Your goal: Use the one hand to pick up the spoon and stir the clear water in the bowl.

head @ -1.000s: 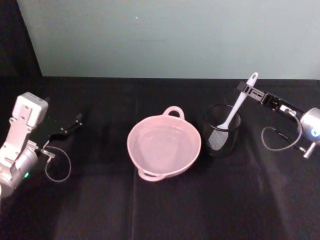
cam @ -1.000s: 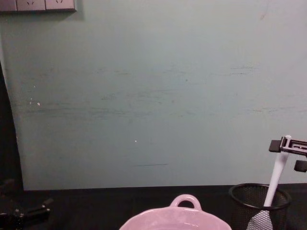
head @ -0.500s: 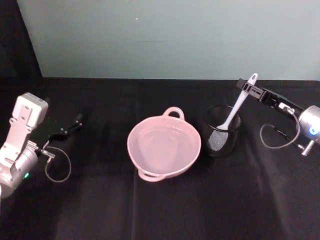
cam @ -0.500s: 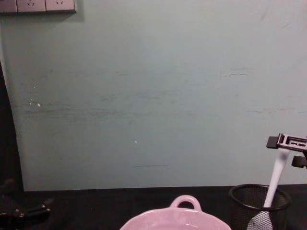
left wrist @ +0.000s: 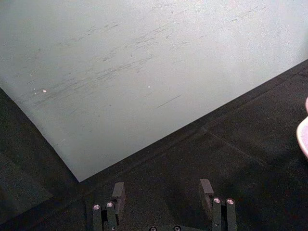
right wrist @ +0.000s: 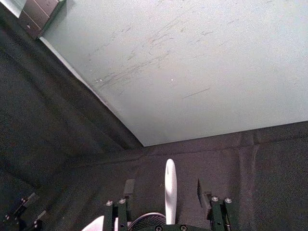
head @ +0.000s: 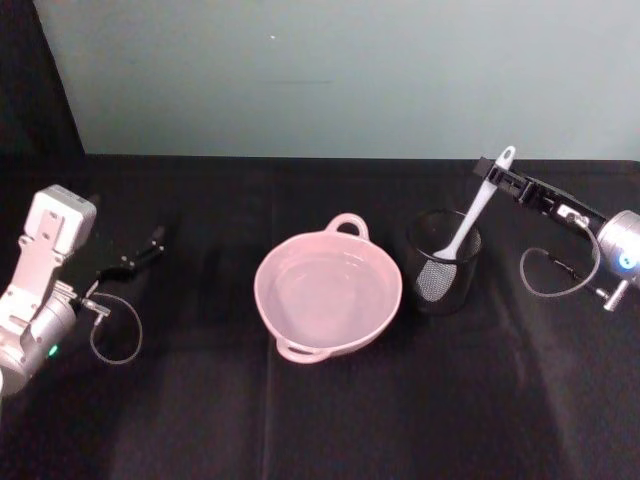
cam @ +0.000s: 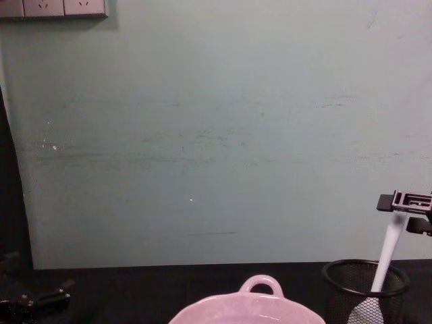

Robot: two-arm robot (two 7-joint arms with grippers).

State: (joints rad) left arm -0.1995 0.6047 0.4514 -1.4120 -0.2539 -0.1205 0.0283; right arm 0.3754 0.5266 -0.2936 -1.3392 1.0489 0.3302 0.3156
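The pale pink bowl (head: pixel 328 292) sits mid-table with clear water in it; its rim and loop handle show in the chest view (cam: pixel 246 305). The white spoon (head: pixel 470 222) stands slanted in a black wire-mesh cup (head: pixel 443 262), paddle head down. My right gripper (head: pixel 492 178) is open around the upper handle. In the right wrist view the spoon handle (right wrist: pixel 170 185) rises between the fingers (right wrist: pixel 129 187) with a gap on each side. From the chest, the right gripper (cam: pixel 406 202) hides the top of the spoon (cam: pixel 388 253). My left gripper (head: pixel 140 255) rests open at the far left.
The mesh cup (cam: pixel 364 289) stands just right of the bowl, almost touching it. Black cloth covers the table, with a pale green wall close behind. Cable loops hang by both wrists. The left gripper (left wrist: pixel 161 190) faces bare cloth and the wall.
The right gripper has shifted slightly up the spoon's handle, now covering its tip in the chest view. The spoon stays in the mesh cup. The left arm has not moved.
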